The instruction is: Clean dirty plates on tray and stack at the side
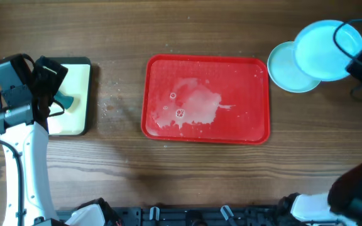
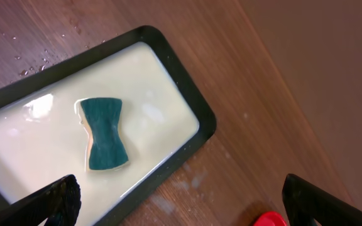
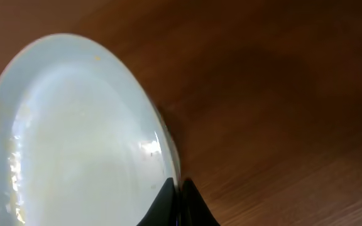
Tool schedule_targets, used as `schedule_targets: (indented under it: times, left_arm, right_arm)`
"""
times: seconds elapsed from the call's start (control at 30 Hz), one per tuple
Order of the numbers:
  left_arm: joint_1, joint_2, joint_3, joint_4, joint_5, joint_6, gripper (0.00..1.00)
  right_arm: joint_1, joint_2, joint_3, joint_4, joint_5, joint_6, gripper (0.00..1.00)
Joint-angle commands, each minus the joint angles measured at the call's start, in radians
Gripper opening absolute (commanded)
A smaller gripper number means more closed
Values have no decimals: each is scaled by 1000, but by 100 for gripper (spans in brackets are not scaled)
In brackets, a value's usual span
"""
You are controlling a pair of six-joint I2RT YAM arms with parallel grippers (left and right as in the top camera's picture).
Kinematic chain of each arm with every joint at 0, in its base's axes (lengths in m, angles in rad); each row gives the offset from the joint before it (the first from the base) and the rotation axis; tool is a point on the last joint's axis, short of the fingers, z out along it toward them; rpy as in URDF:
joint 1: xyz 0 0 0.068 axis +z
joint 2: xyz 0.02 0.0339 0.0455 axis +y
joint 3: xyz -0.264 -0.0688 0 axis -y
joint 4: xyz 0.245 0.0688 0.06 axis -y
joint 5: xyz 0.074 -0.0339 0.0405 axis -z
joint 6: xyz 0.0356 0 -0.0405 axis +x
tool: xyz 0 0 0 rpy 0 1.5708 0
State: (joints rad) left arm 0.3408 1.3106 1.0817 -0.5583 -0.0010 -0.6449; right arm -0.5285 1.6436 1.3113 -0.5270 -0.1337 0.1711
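Observation:
The red tray (image 1: 256, 94) lies mid-table with a wet, soapy smear and no plates on it; its corner shows in the left wrist view (image 2: 270, 220). A light blue plate (image 1: 322, 41) is held tilted above the table at the far right by my right gripper (image 1: 352, 61), which is shut on its rim (image 3: 178, 201); the plate fills the left of the right wrist view (image 3: 74, 132). Another pale plate (image 1: 285, 68) lies on the table, partly under the held one. A third plate does not show. My left gripper (image 2: 181, 210) is open and empty above the green-rimmed tray.
The dark-green-rimmed tray with cream inside (image 1: 80, 122) (image 2: 181, 81) sits at the far left. A teal sponge (image 2: 107, 135) (image 1: 66, 100) lies in it. Water droplets speckle the wood (image 1: 113, 100) between the two trays.

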Motion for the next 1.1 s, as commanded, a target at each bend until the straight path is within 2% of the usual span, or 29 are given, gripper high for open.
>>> schedule_targets:
  times: [0.0,0.07,0.1,0.17,0.2,0.23,0.4,0.57,0.7,0.77,0.83,0.93,1.0,1.03,1.07]
  left_arm:
    - [3,-1,-2,3,5,1,100]
    - [3,-1,-2,3,5,1,100]
    - [3,-1,-2,3,5,1,100]
    - [3,-1,-2,3,5,1,100]
    - [3,-1,-2,3,5,1,100]
    - [3,-1,-2,3,5,1,100]
    - [3,-1,-2,3,5,1,100]
    - [3,-1,-3,3,5,1,100]
    - [3,-1,-2,3,5,1,100]
    - [3,-1,-2,3,5,1,100]
    - [3,-1,-2,3,5,1,100]
    - [3,-1,-2,3,5,1,100]
    - [3,-1,-2,3,5,1,100]
    - [3,-1,-2,3,5,1,100]
    - [3,-1,-2,3,5,1,100]
  right_arm:
    - [-3,158,5,88,-109,45,4]
    - [-1,241,5,152,-198,45,4]
    - [0,258,5,166,-224,45,9]
    - [12,277,5,175,-272,38,27]
    - [14,274,5,173,-292,40,52]
    - [14,267,5,163,-323,48,55]
    - [27,166,5,111,-395,83,50]
    - [99,-48,5,26,-384,47,49]
    - [215,-238,5,-106,-183,11,51]
    - [277,-330,5,-212,-91,11,54]
    - [314,-393,5,-289,-92,11,57]
    - [368,-499,5,-470,-92,-99,57]
    - [388,-566,5,-548,-101,-100,58]
    - [393,-602,5,-594,-103,-97,62]
    - [393,-626,5,-647,-104,-81,72]
